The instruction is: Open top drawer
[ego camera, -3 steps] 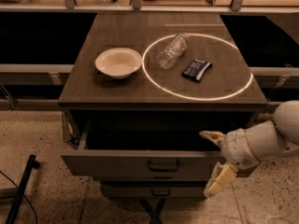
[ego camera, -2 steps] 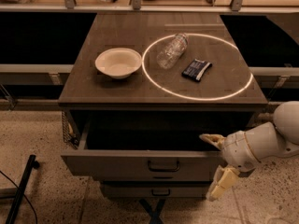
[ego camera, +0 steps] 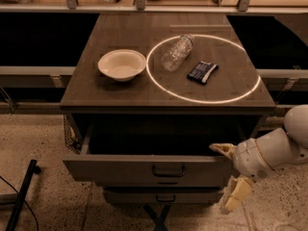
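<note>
Wide-spread pincer [ego camera: 219, 178], lower right

On the cabinet top [ego camera: 96, 88] a white bowl [ego camera: 122, 65] sits just left of a bright ring of light [ego camera: 202, 101]. Inside the ring, a clear plastic bottle [ego camera: 177, 52] lies on its side near a dark snack packet [ego camera: 202, 71]. A black pole [ego camera: 19, 196] slants across the speckled floor [ego camera: 38, 138] at left. The gripper [ego camera: 230, 173] hangs at lower right.

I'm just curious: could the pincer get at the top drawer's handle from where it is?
Probably yes. The pincer sits open at the right end of the pulled-out top drawer, and nothing stands in front of the handle.
</note>
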Controlling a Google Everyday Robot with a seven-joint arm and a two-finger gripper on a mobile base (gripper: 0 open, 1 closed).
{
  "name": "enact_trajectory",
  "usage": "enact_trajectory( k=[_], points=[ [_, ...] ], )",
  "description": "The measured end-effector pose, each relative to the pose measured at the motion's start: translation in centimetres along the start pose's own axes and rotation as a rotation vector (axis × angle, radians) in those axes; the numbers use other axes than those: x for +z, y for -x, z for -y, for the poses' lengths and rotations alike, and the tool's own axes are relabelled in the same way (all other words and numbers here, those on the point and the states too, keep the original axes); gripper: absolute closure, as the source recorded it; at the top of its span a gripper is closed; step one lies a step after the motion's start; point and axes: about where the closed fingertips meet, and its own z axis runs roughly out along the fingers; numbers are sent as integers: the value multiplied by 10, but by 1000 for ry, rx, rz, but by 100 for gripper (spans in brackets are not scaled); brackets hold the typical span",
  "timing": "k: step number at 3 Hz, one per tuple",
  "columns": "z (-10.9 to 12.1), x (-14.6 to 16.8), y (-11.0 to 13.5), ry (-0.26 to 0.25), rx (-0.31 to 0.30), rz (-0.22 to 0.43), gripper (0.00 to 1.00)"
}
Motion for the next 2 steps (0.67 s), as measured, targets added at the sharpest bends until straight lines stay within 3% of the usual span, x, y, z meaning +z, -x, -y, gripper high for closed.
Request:
enact_trajectory(
  k=[2],
  points=[
    [-10, -7, -13, 55, 16, -4, 0]
  ],
)
